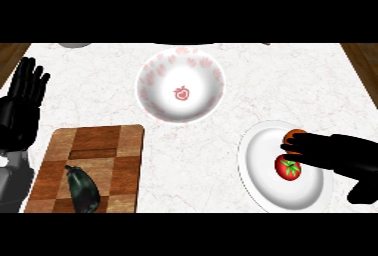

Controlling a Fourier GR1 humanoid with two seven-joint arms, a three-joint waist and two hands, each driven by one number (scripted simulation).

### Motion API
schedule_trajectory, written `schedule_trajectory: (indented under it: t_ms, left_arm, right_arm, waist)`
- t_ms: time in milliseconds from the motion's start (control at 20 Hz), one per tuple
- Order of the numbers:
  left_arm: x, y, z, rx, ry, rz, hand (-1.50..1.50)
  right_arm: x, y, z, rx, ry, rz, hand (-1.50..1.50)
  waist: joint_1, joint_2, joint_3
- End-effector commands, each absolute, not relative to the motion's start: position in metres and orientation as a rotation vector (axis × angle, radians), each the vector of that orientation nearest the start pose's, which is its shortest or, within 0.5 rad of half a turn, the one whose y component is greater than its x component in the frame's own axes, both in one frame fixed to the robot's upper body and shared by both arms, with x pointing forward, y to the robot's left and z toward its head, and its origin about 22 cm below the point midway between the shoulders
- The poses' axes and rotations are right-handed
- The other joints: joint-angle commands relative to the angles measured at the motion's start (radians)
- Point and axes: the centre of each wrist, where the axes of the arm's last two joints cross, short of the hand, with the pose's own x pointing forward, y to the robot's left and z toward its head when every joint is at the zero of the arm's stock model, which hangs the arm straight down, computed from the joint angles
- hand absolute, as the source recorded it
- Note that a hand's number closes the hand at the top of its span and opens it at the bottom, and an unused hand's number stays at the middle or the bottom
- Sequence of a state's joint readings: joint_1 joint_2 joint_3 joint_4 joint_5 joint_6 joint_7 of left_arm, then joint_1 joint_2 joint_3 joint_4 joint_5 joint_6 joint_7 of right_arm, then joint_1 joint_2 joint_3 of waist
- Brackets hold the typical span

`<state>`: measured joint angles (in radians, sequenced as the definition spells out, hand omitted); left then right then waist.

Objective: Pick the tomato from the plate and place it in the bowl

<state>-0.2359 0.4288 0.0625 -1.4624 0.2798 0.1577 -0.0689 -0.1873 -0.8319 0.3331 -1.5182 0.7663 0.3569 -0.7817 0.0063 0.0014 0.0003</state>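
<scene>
A red tomato with a green stalk lies on the white plate at the right of the counter. My right hand hovers over the plate, its fingers stretched leftward just above the tomato and its thumb hanging apart at the lower right. The fingers are not curled round the tomato. The white bowl with a strawberry pattern stands up and to the left of the plate, with nothing in it. My left hand rests open at the left edge, fingers up.
An orange-brown round thing peeks out on the plate behind my right fingers. A wooden chequered cutting board at the lower left carries a dark eggplant. A grey object shows at the far edge.
</scene>
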Motion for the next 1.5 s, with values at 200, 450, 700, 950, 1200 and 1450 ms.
schedule_trajectory:
  t_ms: [200,450,700,950,1200,1450]
  left_arm:
    - [0.314,0.335,0.067,0.252,-1.786,0.025,0.0]
    - [0.302,0.33,0.09,0.21,-1.778,0.032,0.0]
    - [0.303,0.333,0.078,0.231,-1.798,0.038,0.0]
    - [0.289,0.328,0.072,0.231,-1.794,0.028,0.0]
    - [0.307,0.326,0.086,0.233,-1.79,0.027,0.0]
    - [0.305,0.337,0.082,0.251,-1.798,0.024,0.0]
  right_arm:
    - [0.274,-0.333,0.067,0.001,-1.514,2.047,-1.5]
    - [0.274,-0.312,0.045,-0.049,-1.462,2.063,-1.5]
    - [0.28,-0.316,0.048,-0.043,-1.447,2.073,-1.5]
    - [0.301,-0.288,0.018,-0.088,-1.435,2.064,-1.5]
    - [0.288,-0.314,0.006,-0.116,-1.392,2.047,-1.5]
    - [0.306,-0.32,0.008,-0.123,-1.402,2.067,-1.5]
  waist:
    - [-0.012,0.001,-0.001]
    - [-0.005,-0.001,0.0]
    - [-0.007,-0.001,0.0]
    - [0.001,-0.001,0.0]
    - [-0.006,-0.001,0.0]
    - [-0.004,0.0,0.0]
